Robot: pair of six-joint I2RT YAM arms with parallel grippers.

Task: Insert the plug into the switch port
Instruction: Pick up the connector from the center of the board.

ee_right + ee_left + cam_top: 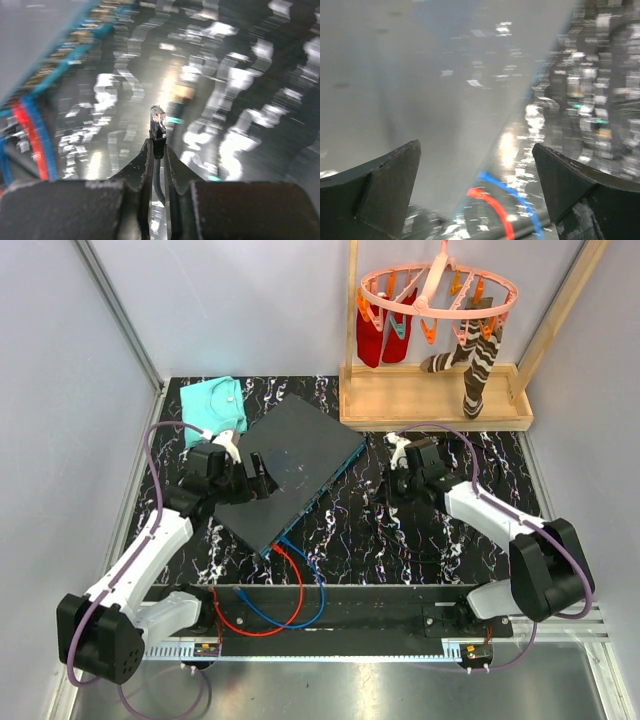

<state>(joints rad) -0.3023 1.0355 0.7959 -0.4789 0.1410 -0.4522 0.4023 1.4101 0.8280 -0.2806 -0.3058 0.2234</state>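
Red and blue cables [290,595] loop over the near bench [400,550] into the near corner of the switch [300,465]. The right tool [157,150] is pinched on the plug [157,117], which juts straight out past its fingertips, in line with them. It is held apart from the switch's diagonal teal port edge, on its right. The left tool [475,147] gapes wide, holding nothing, over the grey top. Beyond are a teal cloth [215,405] and a sock rack [435,390].
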